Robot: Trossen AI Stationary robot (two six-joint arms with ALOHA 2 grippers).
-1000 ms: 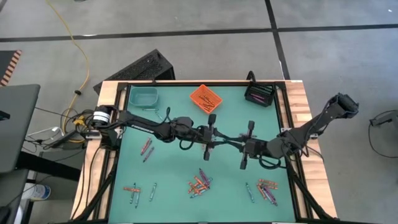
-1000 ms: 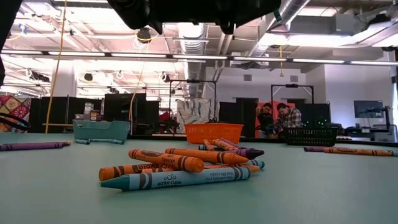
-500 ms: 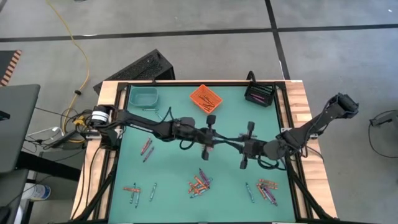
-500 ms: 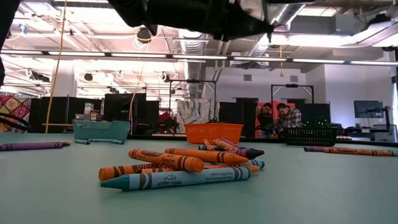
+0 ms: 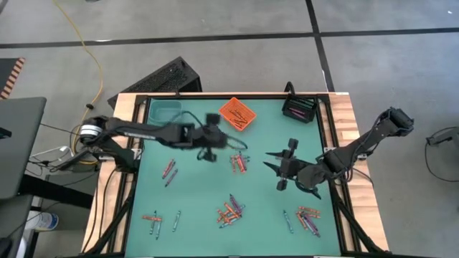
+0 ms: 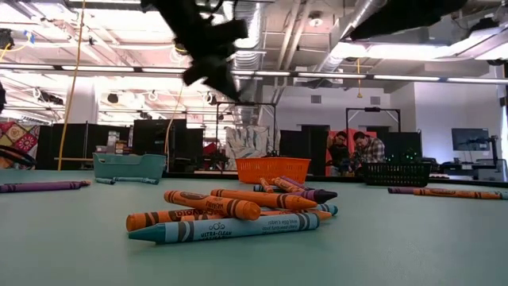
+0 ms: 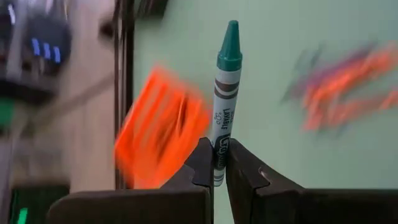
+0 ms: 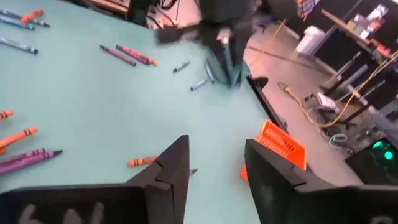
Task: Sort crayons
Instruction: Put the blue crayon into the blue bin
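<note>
Overhead, the left claw [image 5: 209, 153] hangs over the back half of the green worktop [image 5: 197, 193], just in front of the orange bin [image 5: 236, 114], with the teal bin [image 5: 166, 110] off toward the back left corner and the black bin [image 5: 300, 108] at the back right. The right claw [image 5: 276, 164] sits right of centre, its two fingers spread apart with nothing between them. Crayons [image 5: 229, 210] lie in loose clusters: one near the front centre, one at the front left, one at the front right, a pair on the left side, and a few just right of the left claw.

At worktop height, a pile of orange and blue-grey crayons [image 6: 226, 214] fills the foreground, with single ones lying far left and far right. The left claw [image 6: 208, 65] shows as a dark blurred shape hanging high above them. The three bins stand along the far edge, and two people [image 6: 355, 151] are in the room behind.

From the left wrist, the left claw [image 7: 220, 169] is closed tight on a teal crayon [image 7: 224, 96], gripping its lower end so that it sticks straight out past the fingertips.

From the right wrist, the right claw [image 8: 214, 171] has its fingers [image 8: 172, 167] held well apart over bare green surface, empty, with scattered crayons beyond and the orange bin [image 8: 279, 147] near one finger.
</note>
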